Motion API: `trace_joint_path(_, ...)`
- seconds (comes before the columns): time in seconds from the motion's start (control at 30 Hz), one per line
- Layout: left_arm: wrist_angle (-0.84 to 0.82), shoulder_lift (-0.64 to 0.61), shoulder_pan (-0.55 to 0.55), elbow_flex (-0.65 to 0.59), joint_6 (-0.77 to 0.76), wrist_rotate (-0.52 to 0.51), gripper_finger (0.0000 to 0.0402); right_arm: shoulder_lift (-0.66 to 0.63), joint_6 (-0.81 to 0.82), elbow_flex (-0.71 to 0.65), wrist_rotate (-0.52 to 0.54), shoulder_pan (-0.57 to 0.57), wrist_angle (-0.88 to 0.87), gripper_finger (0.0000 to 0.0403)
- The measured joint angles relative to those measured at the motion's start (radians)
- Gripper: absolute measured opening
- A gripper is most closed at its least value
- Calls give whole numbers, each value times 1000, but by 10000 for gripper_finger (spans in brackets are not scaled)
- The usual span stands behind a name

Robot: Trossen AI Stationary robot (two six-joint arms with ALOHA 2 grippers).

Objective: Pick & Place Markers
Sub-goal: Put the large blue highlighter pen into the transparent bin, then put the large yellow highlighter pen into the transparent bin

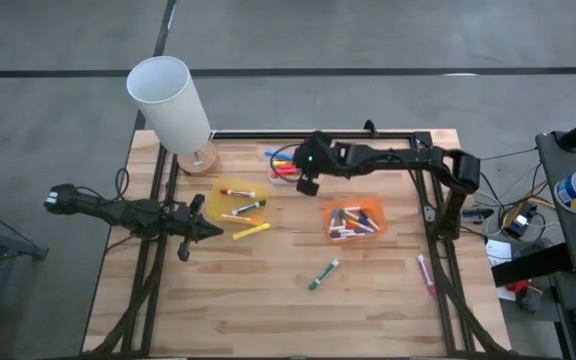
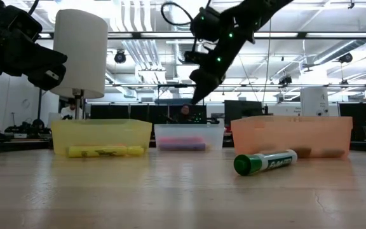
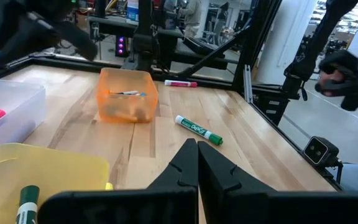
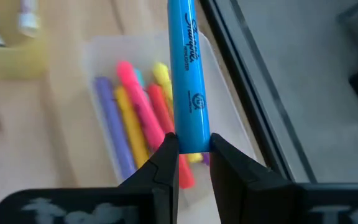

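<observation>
Three trays [image 1: 352, 222] lie below; right jaws [image 4: 188, 152] clamp a blue marker [image 4: 188, 74], left jaws [image 3: 197, 163] shut empty.

My two dark jointed arms, black cabling along them, green indicator light on right arm [image 1: 309, 157], matte black angular fingers [image 4: 163, 163]

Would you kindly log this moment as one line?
right gripper: shut on blue capped highlighter marker, above clear plastic tray | left gripper: shut, empty, beside yellow plastic tray
</observation>
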Motion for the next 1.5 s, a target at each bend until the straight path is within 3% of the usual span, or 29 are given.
trace_joint_path(0.23, 0, 0, 0, 0, 0, 0, 0, 0, 42, -35, -5, -45, -11, 62)
trace_joint_path(0.5, 0, 0, 0, 0, 0, 0, 0, 1, 104, -43, 3, -41, -4, 188)
trace_joint_path(0.67, 0, 0, 0, 0, 0, 0, 0, 1, 81, -43, -11, 1, 12, 227)
trace_joint_path(1.23, 0, 0, 0, 0, 0, 0, 0, 1, 33, -53, -77, 302, 277, 219)
trace_joint_path(1.5, 0, 0, 0, 0, 0, 0, 0, 1, 151, -81, -76, 360, 313, 219)
